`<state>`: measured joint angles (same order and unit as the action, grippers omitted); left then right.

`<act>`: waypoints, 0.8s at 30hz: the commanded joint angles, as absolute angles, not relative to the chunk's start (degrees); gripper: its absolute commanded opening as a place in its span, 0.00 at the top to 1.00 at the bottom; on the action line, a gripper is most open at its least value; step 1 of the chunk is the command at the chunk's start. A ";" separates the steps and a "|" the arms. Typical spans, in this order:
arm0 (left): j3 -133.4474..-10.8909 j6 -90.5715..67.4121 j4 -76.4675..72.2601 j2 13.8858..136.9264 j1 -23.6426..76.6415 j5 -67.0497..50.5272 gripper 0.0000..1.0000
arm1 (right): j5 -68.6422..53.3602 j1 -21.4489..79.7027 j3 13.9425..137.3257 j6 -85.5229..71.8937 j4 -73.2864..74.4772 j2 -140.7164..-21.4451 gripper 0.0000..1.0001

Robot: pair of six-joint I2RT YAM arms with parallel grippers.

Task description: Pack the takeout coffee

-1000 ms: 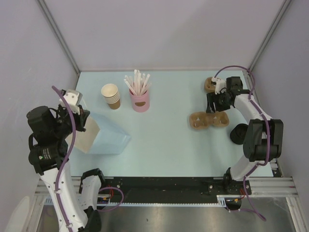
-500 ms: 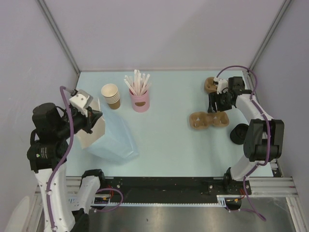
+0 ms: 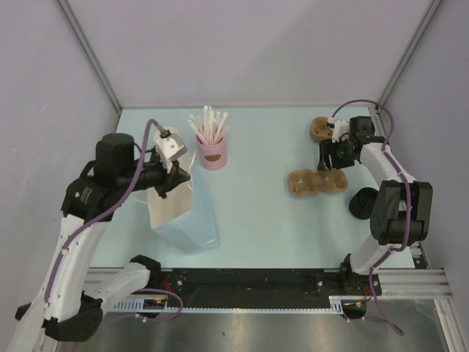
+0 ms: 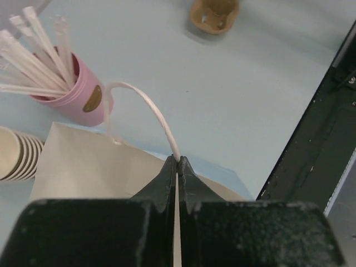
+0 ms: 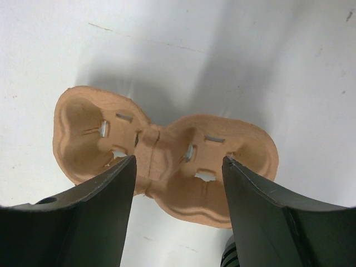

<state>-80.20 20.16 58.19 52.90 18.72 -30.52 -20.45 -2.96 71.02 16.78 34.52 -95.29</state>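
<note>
The takeout coffee shows only as a round black lid point(image 3: 361, 203) at the right edge of the table, partly behind my right arm; a black ribbed edge, perhaps the same lid point(image 5: 230, 259), peeks in the right wrist view. My left gripper point(image 3: 176, 176) point(image 4: 178, 161) is shut on the white handle point(image 4: 140, 100) of the paper bag point(image 3: 183, 214) point(image 4: 89, 167), which hangs upright below it. My right gripper point(image 3: 331, 158) point(image 5: 179, 158) is open, fingers straddling a brown pulp cup carrier point(image 3: 316, 182) point(image 5: 167, 183) without touching it.
A pink cup of white straws point(image 3: 212, 150) point(image 4: 75, 97) stands just behind the bag. A stack of tan cups point(image 4: 16, 156) sits beside it. A second pulp carrier point(image 3: 319, 128) lies at the back right. The black rail point(image 4: 311, 144) marks the table's near edge.
My left arm swung the bag rightward and inward from the left edge to beside the pink cup, covering the tan cup stack from above. The right gripper hardly moved.
</note>
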 commanded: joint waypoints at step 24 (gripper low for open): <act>-92.02 28.39 63.63 67.50 40.25 -32.34 0.83 | -22.15 -6.06 70.84 17.14 34.98 -94.83 0.32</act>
<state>-89.47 26.74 63.24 66.04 38.13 -31.66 -21.34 -5.82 71.02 16.78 34.98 -95.29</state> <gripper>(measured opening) 0.074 0.679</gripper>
